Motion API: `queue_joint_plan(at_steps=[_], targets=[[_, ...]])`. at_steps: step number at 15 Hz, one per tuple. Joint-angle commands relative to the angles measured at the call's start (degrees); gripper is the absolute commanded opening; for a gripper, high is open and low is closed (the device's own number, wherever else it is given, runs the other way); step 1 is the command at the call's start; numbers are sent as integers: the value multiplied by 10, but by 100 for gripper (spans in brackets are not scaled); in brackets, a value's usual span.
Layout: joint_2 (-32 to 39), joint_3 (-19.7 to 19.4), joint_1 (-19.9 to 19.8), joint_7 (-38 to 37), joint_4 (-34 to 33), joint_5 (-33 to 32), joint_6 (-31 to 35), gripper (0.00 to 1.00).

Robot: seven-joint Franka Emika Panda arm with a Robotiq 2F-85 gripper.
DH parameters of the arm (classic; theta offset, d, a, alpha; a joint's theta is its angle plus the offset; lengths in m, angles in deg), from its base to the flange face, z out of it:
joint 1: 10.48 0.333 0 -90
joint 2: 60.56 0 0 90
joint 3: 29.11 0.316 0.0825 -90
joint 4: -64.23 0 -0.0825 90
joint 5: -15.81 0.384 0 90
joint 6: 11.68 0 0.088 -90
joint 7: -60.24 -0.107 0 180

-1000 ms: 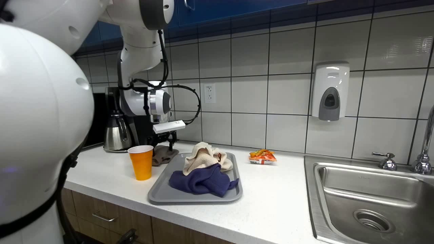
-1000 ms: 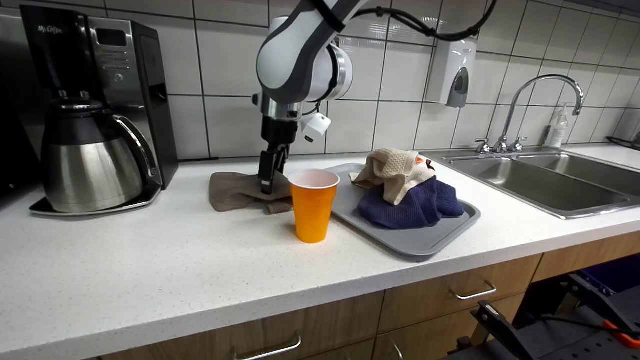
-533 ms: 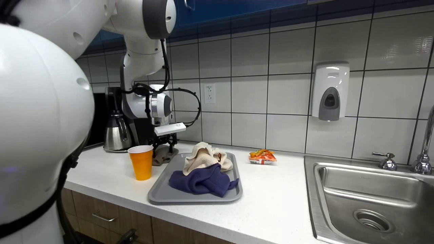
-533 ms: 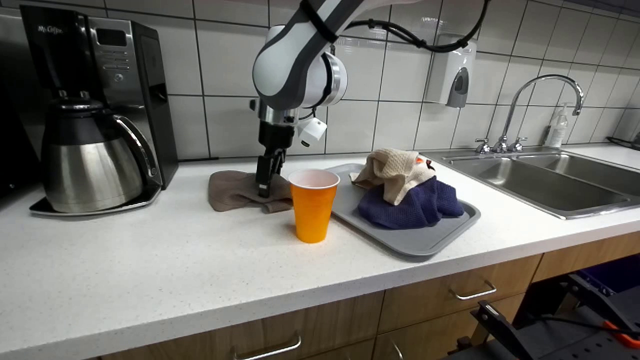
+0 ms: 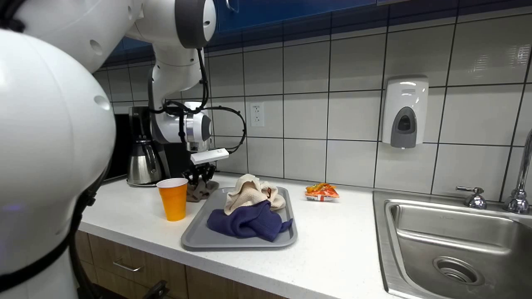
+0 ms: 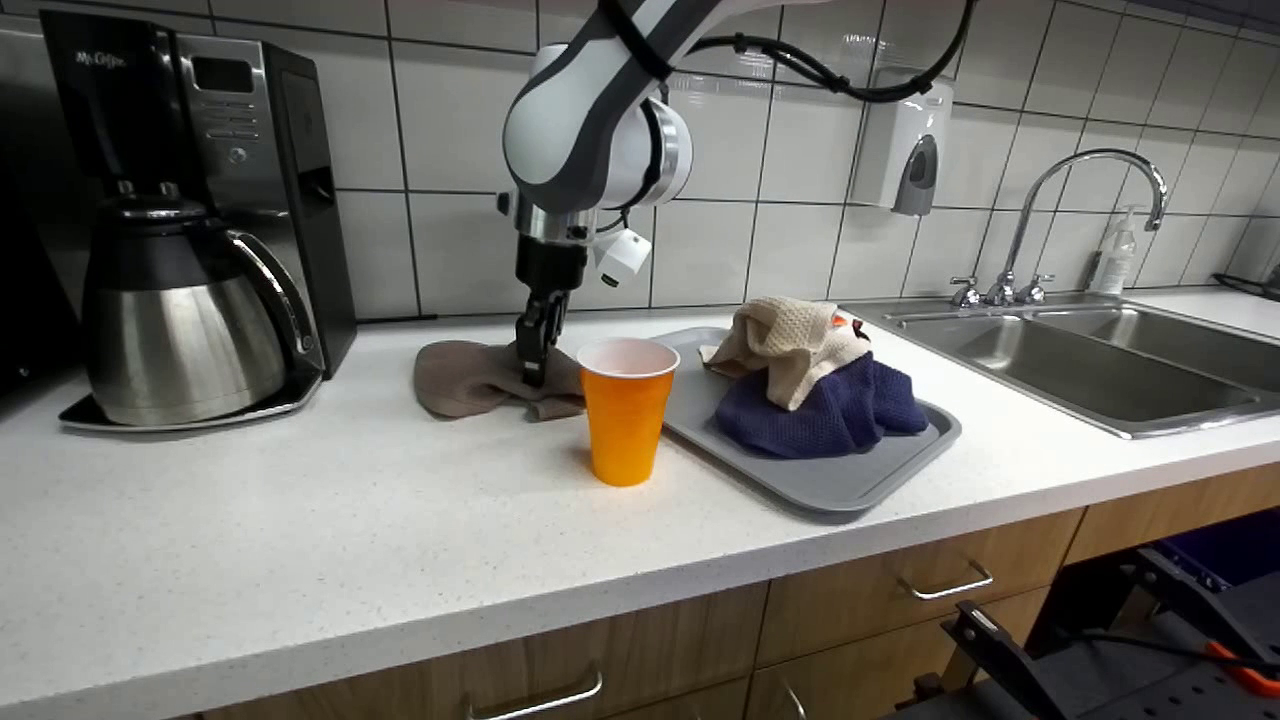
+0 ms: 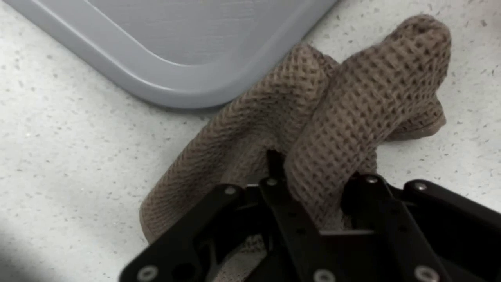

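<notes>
Hand (image 7: 315, 176): fingers (image 7: 276, 168) drawn in to a narrow gap, grasping a raised fold of the brown cloth (image 7: 368, 90).
Brown cloth: beneath the hand and spread to both sides of it on the worktop (image 6: 330, 520); coarse waffle weave, rumpled, smooth hem.
Gray tray (image 7: 184, 84): just beside the hand, a rounded corner close to the brown cloth; smooth, rim raised.
Tray load: on the hand's tray side, a crumpled beige cloth (image 6: 790, 340) over a ribbed navy cloth (image 6: 820, 415).
Orange cup (image 6: 628, 420): upright near the hand, partly in front of the brown cloth in an exterior view; tapered, white inside.
Coffee maker (image 6: 275, 220): across the hand from the gray tray; boxy, with a brushed-metal carafe (image 6: 185, 345).
</notes>
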Motion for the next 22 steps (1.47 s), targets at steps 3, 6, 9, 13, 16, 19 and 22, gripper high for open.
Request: queue_joint_plan(at_steps=[3, 6, 9, 13, 16, 19, 22], targets=[[7, 2, 2, 21, -19, 7, -26, 0], [4, 3, 2, 23, -16, 6, -24, 2], [-6, 5, 1, 26, -6, 5, -16, 2], [-30, 2, 4, 26, 13, -2, 4, 2], [-51, -2, 3, 21, 27, -5, 24, 2], [-72, -7, 2, 16, 41, -6, 46, 2], [-94, -13, 2, 10, 60, -8, 68, 2]])
